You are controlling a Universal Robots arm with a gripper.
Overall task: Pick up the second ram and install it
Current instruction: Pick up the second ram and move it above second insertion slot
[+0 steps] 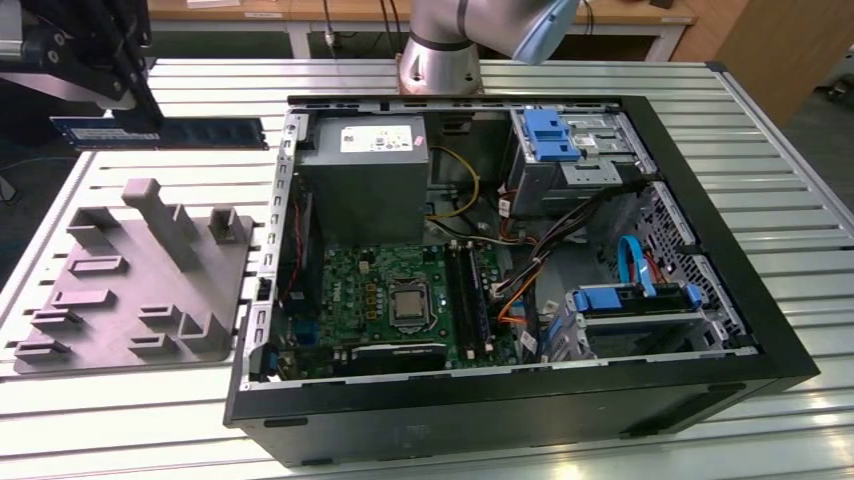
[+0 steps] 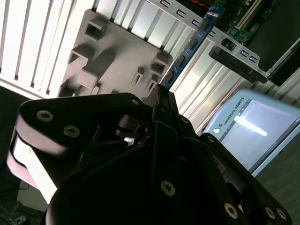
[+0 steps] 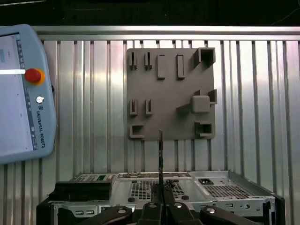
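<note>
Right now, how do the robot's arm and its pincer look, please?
The matte black pincer is built of angular linked plates held by small silver screws. The silver-grey tubular arm carries a pale blue joint cap.

The second ram [image 1: 200, 133] is a long, thin, flat dark stick with a row of black chips and a pale label; it sits level, standing on its long edge, pinched near its middle by the gripper [image 1: 143, 116]. It is held beyond the grey block [image 1: 134, 270]; one end points toward the open computer case [image 1: 534, 400], stopping just beside the case's wall.
</note>
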